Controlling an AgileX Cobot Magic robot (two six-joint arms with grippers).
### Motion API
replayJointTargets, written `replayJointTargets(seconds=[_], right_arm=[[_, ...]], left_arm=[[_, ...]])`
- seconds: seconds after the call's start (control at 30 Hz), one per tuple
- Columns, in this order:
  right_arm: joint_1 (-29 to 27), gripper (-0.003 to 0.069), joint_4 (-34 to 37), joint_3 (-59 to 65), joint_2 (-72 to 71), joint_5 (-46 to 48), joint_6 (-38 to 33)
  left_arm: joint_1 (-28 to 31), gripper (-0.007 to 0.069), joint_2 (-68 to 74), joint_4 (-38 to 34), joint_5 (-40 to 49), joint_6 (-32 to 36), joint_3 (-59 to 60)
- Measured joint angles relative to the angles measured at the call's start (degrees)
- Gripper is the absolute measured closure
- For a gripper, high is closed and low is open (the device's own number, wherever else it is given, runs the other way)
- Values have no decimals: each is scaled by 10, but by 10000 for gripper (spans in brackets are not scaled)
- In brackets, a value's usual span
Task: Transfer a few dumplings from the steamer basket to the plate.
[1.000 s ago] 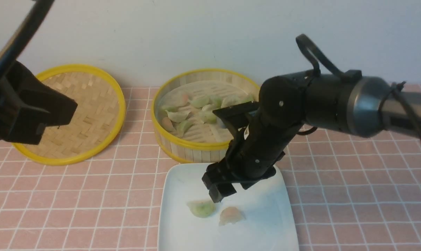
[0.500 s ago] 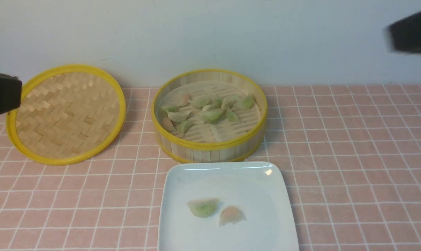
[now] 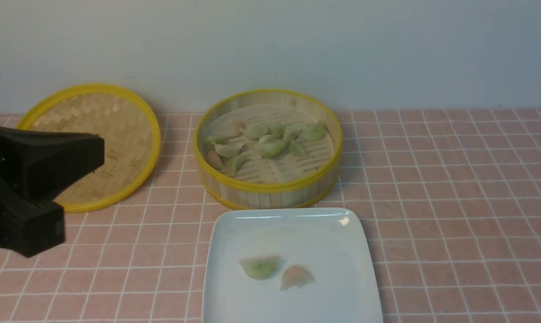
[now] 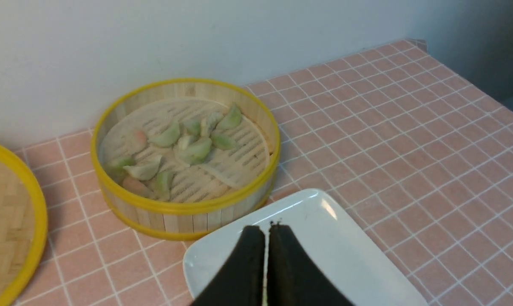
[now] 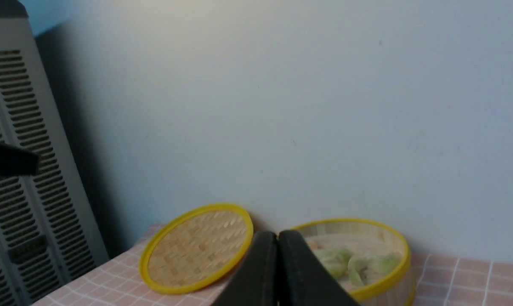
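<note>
The steamer basket (image 3: 268,186) stands at the back middle with several dumplings (image 3: 270,146) on its floor, mostly green, a few pinkish. The white plate (image 3: 342,251) lies just in front of it and holds two dumplings, one green (image 3: 260,267) and one pinkish (image 3: 297,277). My left gripper (image 3: 97,150) is shut and empty, raised at the far left in front of the lid. In the left wrist view its tips (image 4: 267,227) show against the plate's edge (image 4: 324,204), near the basket (image 4: 184,208). My right gripper (image 5: 277,234) is shut and empty, held high; it does not show in the front view.
The flat woven lid (image 3: 118,121) with a yellow rim leans at the back left, partly behind my left gripper. Pink tiled tabletop (image 3: 454,202) stretches to the right of the basket and plate. A grey wall runs along the back; a louvred grey unit (image 5: 18,191) stands beyond the table.
My right arm has lifted off the plate and left the front view. My left gripper stayed in view at the far left. Both dumplings on the plate lie still.
</note>
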Motion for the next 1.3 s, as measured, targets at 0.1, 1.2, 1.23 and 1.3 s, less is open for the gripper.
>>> replayJointTargets(seconds=[0.1, 1.2, 1.23, 1.3], right_arm=[[0, 671, -10, 10, 1, 0, 8], [0, 671, -24, 11, 0, 0, 10], [0, 671, -24, 11, 0, 0, 10], [0, 671, -24, 11, 0, 0, 10]], left_arm=[[1, 631, -43, 2, 2, -1, 14], [62, 631, -383, 64, -142, 13, 347], [87, 631, -393, 66, -152, 14, 370], [130, 631, -403, 68, -164, 16, 408]])
